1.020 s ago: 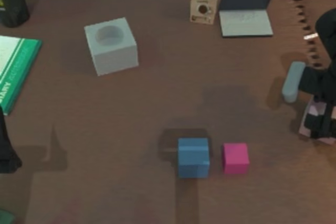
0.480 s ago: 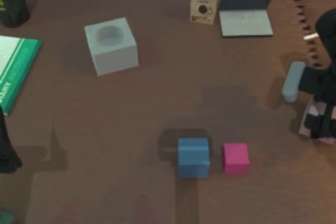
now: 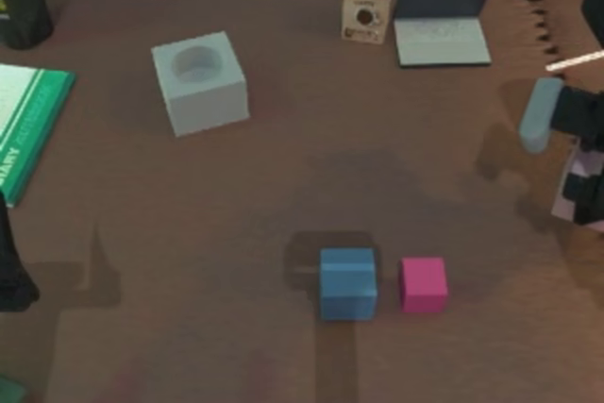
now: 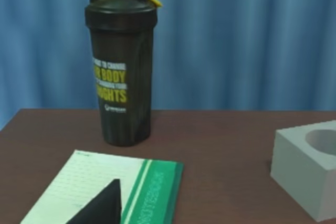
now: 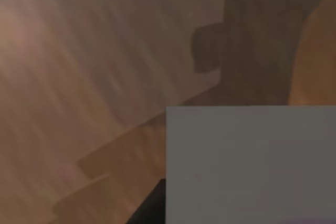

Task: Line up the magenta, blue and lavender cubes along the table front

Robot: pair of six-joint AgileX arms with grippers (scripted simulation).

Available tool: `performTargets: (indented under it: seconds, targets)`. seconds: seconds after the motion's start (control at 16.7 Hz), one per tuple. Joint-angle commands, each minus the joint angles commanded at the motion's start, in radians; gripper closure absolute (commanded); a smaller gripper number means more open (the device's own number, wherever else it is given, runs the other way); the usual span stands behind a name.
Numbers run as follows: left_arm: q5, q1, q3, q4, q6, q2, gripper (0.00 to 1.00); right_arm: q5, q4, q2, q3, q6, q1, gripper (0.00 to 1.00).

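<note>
The blue cube [image 3: 347, 282] and the smaller magenta cube [image 3: 423, 284] sit side by side, a small gap apart, near the front of the table [image 3: 283, 176]. At the table's right edge my right gripper [image 3: 587, 193] is shut on the lavender cube [image 3: 568, 192] and holds it above the tabletop, its shadow lying apart to the left. In the right wrist view the lavender cube [image 5: 252, 163] fills the near corner beside one dark finger [image 5: 149, 209]. My left gripper [image 3: 11, 276] is parked at the left edge, open, with one finger [image 4: 100, 208] showing over the book.
A pale grey-blue block with a round hollow [image 3: 200, 82] stands at the back left. A small brown-and-white carton [image 3: 366, 7] and a laptop [image 3: 442, 35] are at the back. A green book [image 3: 28, 125] and a black shaker bottle [image 4: 123, 72] are at the far left.
My right gripper has risen with the lavender cube and shifted a little toward the back; its shadow has spread leftward. The blue and magenta cubes and the left arm have not moved.
</note>
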Motion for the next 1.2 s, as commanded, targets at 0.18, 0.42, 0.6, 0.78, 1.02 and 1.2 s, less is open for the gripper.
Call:
performTargets:
  seconds: [0.18,0.42,0.6,0.78,1.02,1.2]
  targets:
    - [0.000,0.000,0.000,0.000,0.000,0.000,0.00,0.000,-0.046,-0.029,0.034,0.000,0.003,1.00]
    - [0.000,0.000,0.000,0.000,0.000,0.000,0.00,0.000,-0.045,-0.024,0.033,0.002,-0.001,1.00]
    - [0.000,0.000,0.000,0.000,0.000,0.000,0.00,0.000,-0.082,0.026,0.099,0.023,0.052,1.00]
    - [0.000,0.000,0.000,0.000,0.000,0.000,0.00,0.001,-0.166,0.132,0.260,0.070,0.168,1.00]
    - [0.000,0.000,0.000,0.000,0.000,0.000,0.00,0.002,-0.317,0.319,0.603,0.165,0.379,1.00]
    - [0.000,0.000,0.000,0.000,0.000,0.000,0.00,0.002,-0.430,0.456,0.882,0.250,0.548,1.00]
